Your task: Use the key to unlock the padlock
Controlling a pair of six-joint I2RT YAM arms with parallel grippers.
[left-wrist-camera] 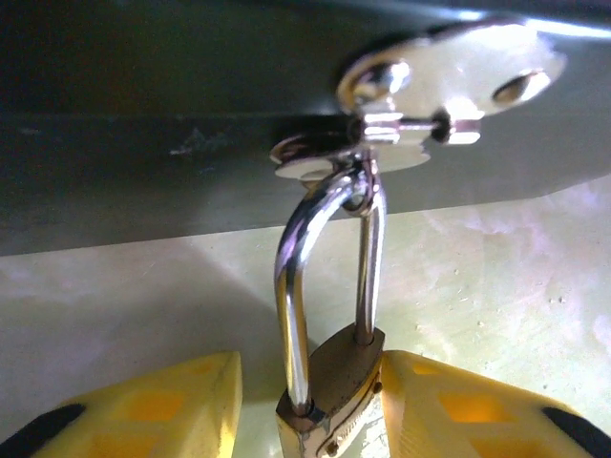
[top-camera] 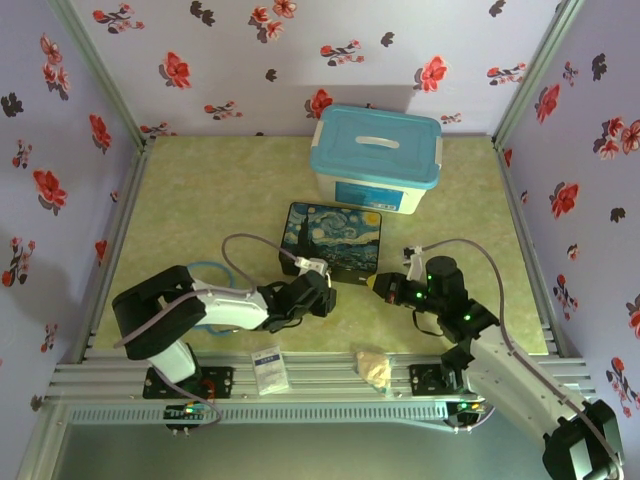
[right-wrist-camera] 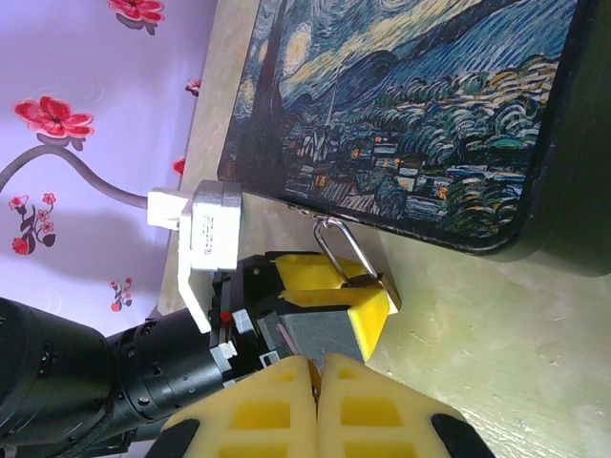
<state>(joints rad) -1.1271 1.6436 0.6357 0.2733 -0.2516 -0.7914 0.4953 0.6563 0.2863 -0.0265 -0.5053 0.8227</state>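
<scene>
Green table (top-camera: 200, 200) carries the tin (right-wrist-camera: 401, 114); padlock (left-wrist-camera: 329, 401) hooks its clasp (left-wrist-camera: 382, 129), long axis pointing outward. Left claw (right-wrist-camera: 358, 291) brackets the body, grip unconfirmed. Right claw (right-wrist-camera: 315, 382), closed, sits near, just short of the base.

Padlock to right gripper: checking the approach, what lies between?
In the right wrist view, a yellow finger of the left gripper, still open around the padlock, sits between it and the right gripper.

Top view: soft even light from above, faint haze, short shadows
Left wrist: dark above, glare on padlock (left-wrist-camera: 336, 393) shackle and clasp (left-wrist-camera: 449, 69), left fingers (left-wrist-camera: 143, 412) blurred
Right wrist: bright, tin lid (right-wrist-camera: 410, 105) sharp, right fingers (right-wrist-camera: 267, 412) soft
</scene>
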